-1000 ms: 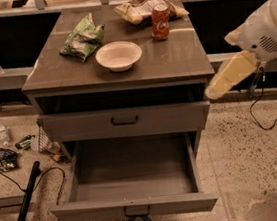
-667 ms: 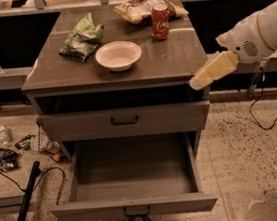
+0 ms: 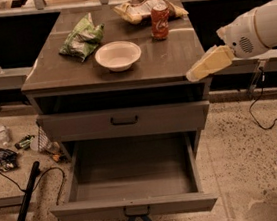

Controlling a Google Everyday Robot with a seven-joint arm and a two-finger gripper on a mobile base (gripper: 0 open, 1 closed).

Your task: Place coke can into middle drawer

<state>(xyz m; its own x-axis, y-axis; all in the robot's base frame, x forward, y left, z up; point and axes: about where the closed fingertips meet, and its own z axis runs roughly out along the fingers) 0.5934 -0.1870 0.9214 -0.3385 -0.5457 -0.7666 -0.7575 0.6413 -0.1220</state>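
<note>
Since a second ago the pincer sits further left, now level with the bench's right front corner, just off its edge. Whether it is spread or pressed together: cannot tell. It carries nothing that shows.

Coke can stands upright at the back of the bench, right of centre, touching or just in front of a crinkled snack bag. White bowl lies nearer the front, well apart from the can. Green bag sits to the left.

Middle drawer is pulled fully out, with nothing showing in its tray. Upper drawer is shut.

Handling, as judged: thin metal wall, smooth and slick, dents under hard squeeze. Weight is unknown, full or drained not visible. If light, it tips at a glancing touch. Best hold looks like mid-body, across the round sides, approached from the right front where the path is open. Keep clear of the bag behind. Carry upright and set it down low in the tray.
</note>
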